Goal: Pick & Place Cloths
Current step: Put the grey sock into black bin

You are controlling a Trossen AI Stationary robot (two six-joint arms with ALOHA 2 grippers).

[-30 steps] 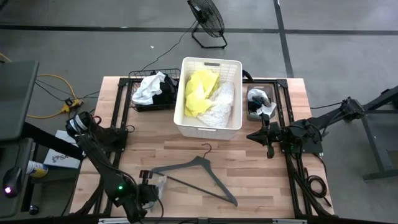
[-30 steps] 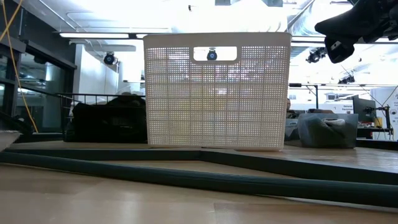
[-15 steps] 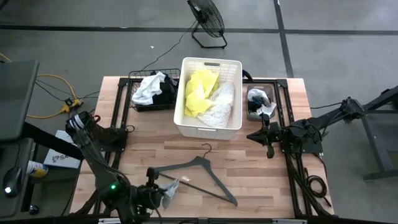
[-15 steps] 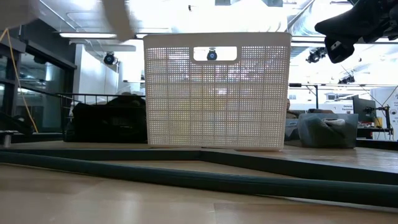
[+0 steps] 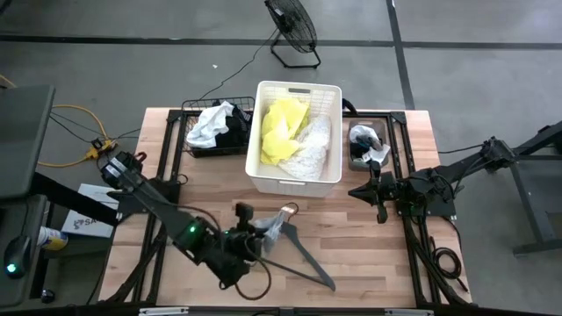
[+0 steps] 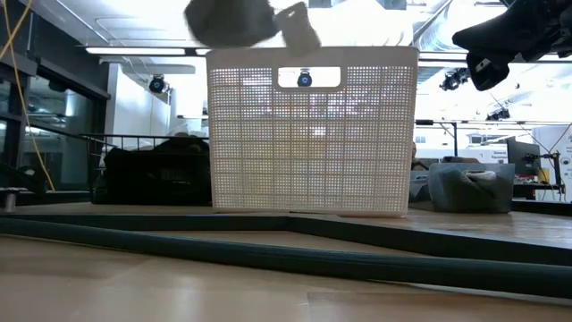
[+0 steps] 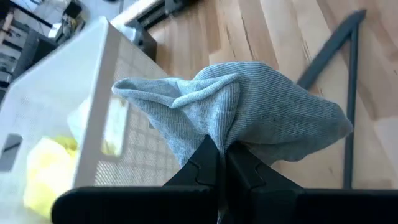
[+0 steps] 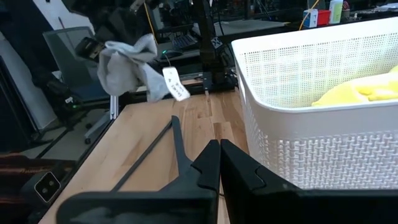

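My left gripper (image 5: 262,232) is shut on a small grey ribbed cloth (image 7: 249,115) with a white tag (image 8: 176,84). It holds the cloth in the air over the dark hanger (image 5: 294,250), just short of the near side of the white slatted basket (image 5: 294,180). In the basket lie a neon yellow cloth (image 5: 279,130) and a white lacy one (image 5: 312,149). My right gripper (image 5: 363,191) waits shut at the table's right, beside the basket. My left gripper pinches a bunched fold of the grey cloth (image 7: 217,135) between its two fingers; several layers are gathered there. The fingers slant down toward the basket. The cloth is lifted clear of the table and bulges slack past the fingertips, its tag dangling.
A black wire basket (image 5: 195,149) at the far left holds white and black cloths (image 5: 213,125). A small grey bin (image 5: 369,160) with more cloths stands right of the white basket. The hanger lies on the near middle of the wooden table (image 5: 369,254). A fan (image 5: 292,26) stands on the floor beyond.
My left gripper has risen from the table's near left edge and swung toward the right and the far side, toward the white basket, turning as it went. The grey cloth has gone with it, lifted clear above the hanger.
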